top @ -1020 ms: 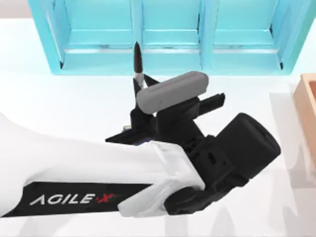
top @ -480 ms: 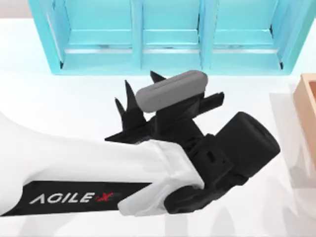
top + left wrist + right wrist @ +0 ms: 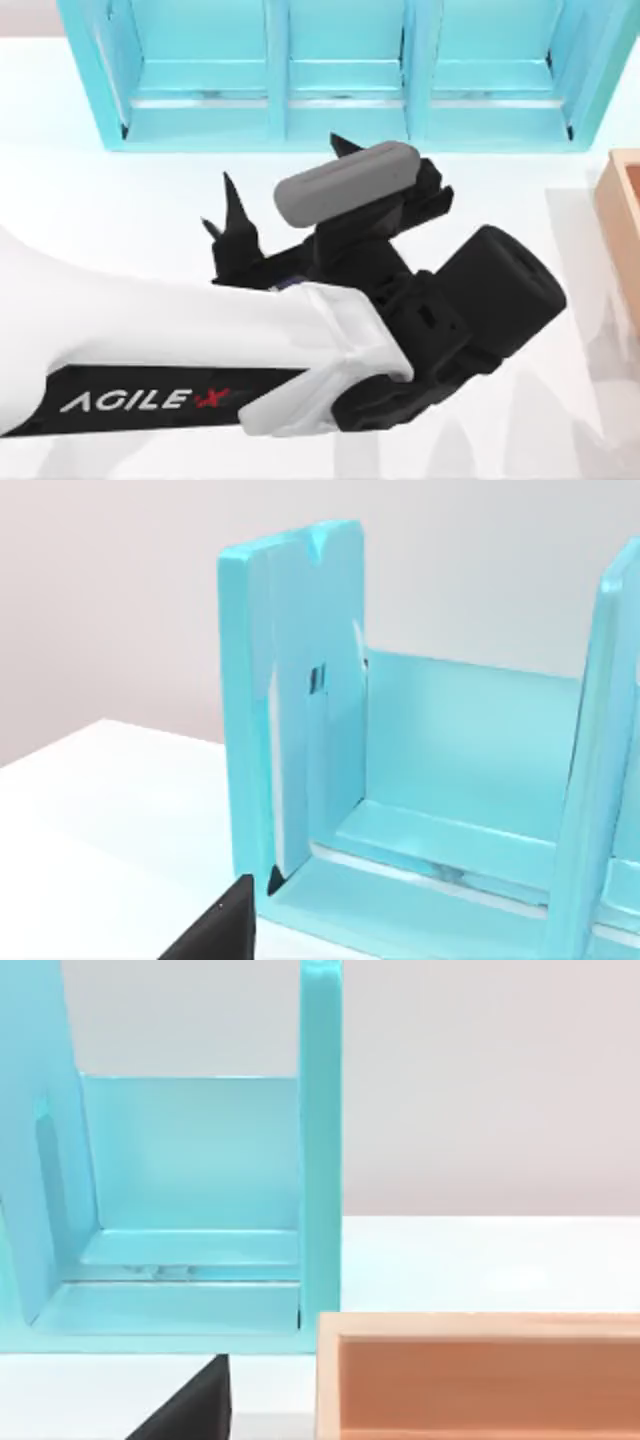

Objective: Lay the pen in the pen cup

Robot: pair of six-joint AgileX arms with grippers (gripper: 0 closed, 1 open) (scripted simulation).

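My left tool (image 3: 278, 190) hovers over the white bench (image 3: 120, 200) before the turquoise shelf (image 3: 340, 70), fingers (image 3: 232, 205) spread, pinching nothing. Pen and cup: position cannot be told. A tan box (image 3: 622, 210) sits at the right edge.

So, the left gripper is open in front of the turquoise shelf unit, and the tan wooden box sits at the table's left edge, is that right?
Not quite: the tan wooden box sits at the right edge of the table, as the top view shows. The left gripper is indeed open in front of the turquoise shelf unit.
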